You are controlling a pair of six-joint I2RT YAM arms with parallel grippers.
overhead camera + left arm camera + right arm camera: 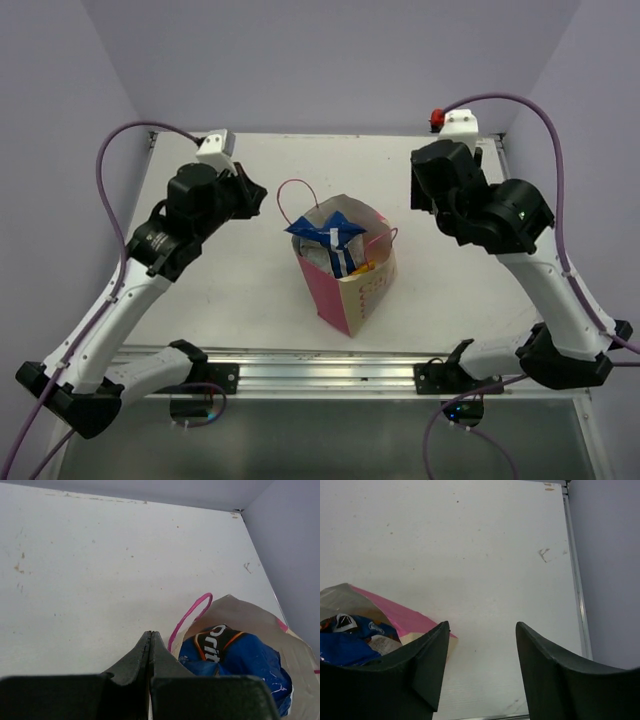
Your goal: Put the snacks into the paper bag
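Upright tan kraft-paper bag with pink sides [362, 288] stands at frame centre, long blue-white foil packet [325, 232] protruding from its mouth; no packet seen outside it; right gripper [482, 625] spread, empty, upper right; left gripper [151, 636] clenched on nothing; loading judged complete; next move calls only for retreat.

Robot lab test cell: plain lilac walls [330, 60] box in white table [250, 300]; alu mounting rail [330, 375] at frame bottom, purple cables [490, 96] left & right, red button [437, 115] upper right.

White letters looking like "Brit" are showing on the blue packet [245, 656] sitting inside the paper bag [240, 612].
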